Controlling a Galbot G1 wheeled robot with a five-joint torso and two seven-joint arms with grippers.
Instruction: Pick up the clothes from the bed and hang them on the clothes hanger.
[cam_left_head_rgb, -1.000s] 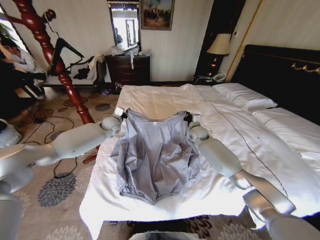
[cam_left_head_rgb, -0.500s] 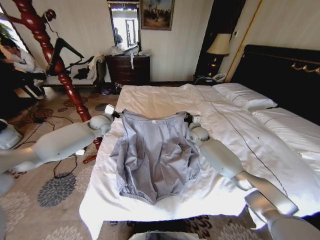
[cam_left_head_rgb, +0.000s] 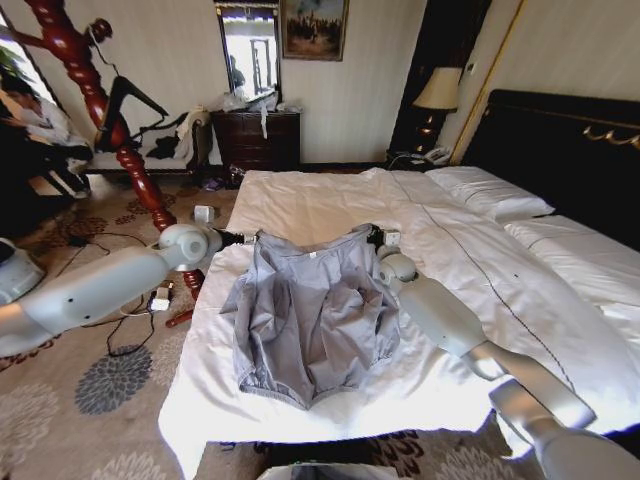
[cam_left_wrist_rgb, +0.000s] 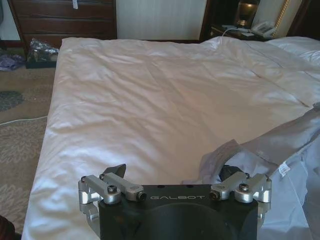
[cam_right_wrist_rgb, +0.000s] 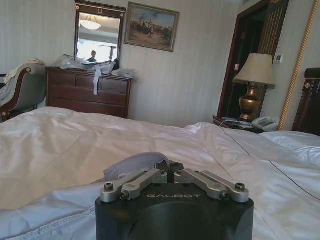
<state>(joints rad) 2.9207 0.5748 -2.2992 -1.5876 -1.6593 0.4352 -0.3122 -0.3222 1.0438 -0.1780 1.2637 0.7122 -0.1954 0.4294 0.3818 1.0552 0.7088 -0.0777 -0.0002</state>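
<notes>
— Two grippers at the collar end, then. Are both holding?

— No. The right gripper (cam_left_head_rgb: 376, 237) sits at the far shoulder of the grey-blue jacket (cam_left_head_rgb: 315, 320), and in its wrist view its jaws are drawn together (cam_right_wrist_rgb: 170, 165) with a fold of the cloth pinched between them. The left gripper (cam_left_head_rgb: 238, 238) is just beside the near shoulder, well above the duvet (cam_left_wrist_rgb: 150, 100), with its jaws spread wide (cam_left_wrist_rgb: 172, 172) and nothing between them. The jacket's edge lies right by one finger (cam_left_wrist_rgb: 227, 173).

— And the jacket itself?

— Flat on the bed (cam_left_head_rgb: 320, 195), front up, collar and white label (cam_left_head_rgb: 310, 254) toward the far side, hem toward the robot. The right shoulder looks slightly lifted where it is held.

— So the left gripper has just let go and is moving away?

— I judge so. To grip it again, the left claw should slide in along the duvet until the shoulder seam lies well between the fingers, then close on the jacket alone. Taking duvet with it would drag the bedding up too.

— Anything about the height?

— Both shoulders should rise together and level, so the collar stays open for the black hanger (cam_left_head_rgb: 118, 95), which seems to hang on the reddish coat stand (cam_left_head_rgb: 140, 185), well apart from the bed on the robot's left. A grip only on the thin edge may slip once the weight hangs.
</notes>
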